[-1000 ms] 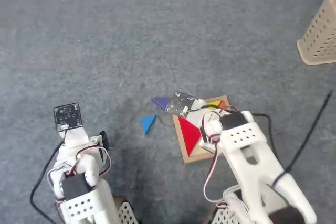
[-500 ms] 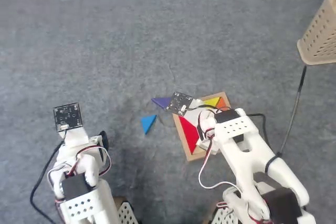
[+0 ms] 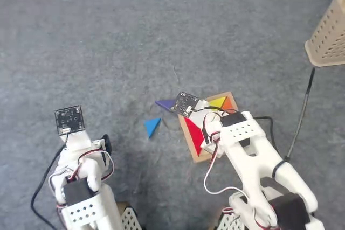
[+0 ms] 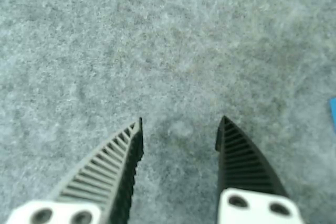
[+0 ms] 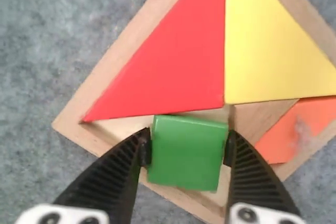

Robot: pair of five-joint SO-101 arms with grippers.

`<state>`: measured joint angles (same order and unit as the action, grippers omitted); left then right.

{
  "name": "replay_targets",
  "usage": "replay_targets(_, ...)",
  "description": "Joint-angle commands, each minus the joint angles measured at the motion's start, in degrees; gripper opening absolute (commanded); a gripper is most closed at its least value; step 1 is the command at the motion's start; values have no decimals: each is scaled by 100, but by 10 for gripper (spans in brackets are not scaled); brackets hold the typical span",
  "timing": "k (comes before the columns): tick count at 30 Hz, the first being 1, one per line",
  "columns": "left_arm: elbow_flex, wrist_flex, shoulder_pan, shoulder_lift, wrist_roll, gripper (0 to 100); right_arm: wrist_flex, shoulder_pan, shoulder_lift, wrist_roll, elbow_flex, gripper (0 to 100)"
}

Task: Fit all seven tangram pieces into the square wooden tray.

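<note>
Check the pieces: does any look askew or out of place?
Yes. The green square, gripped by the right hand, sits twisted over the tray rim, not seated. The blue triangle and purple piece lie outside.

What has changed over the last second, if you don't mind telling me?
The right arm swung slightly left in the high view over the tray, uncovering more of the yellow piece. The right gripper holds the green square at the tray. The left arm, blue triangle and purple triangle stayed put.

Two arms, one gripping
The right gripper (image 5: 187, 134) clamps a green square (image 5: 185, 157); the left gripper (image 4: 181, 121) hangs, fingers spread.
</note>
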<state>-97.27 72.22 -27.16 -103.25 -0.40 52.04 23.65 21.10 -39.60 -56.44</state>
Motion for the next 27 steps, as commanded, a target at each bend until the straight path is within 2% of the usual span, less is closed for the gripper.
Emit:
replay_targets(1, 75, 18, -26, -114, -35, 216, -66, -101, 585, 70, -35, 273)
replay_targets(9, 75, 18, -26, -114, -35, 216, -66, -110, 954, 545, -35, 232)
replay_targets(17, 75, 18, -26, -114, -35, 216, -101, -66, 936, 510, -316, 195)
replay_targets(24, 75, 18, -26, -114, -35, 216, -409, -637, 945, 774, -62, 194)
replay_targets(27, 75, 18, -26, -114, -35, 216, -725, -901, 945, 1046, -53, 151)
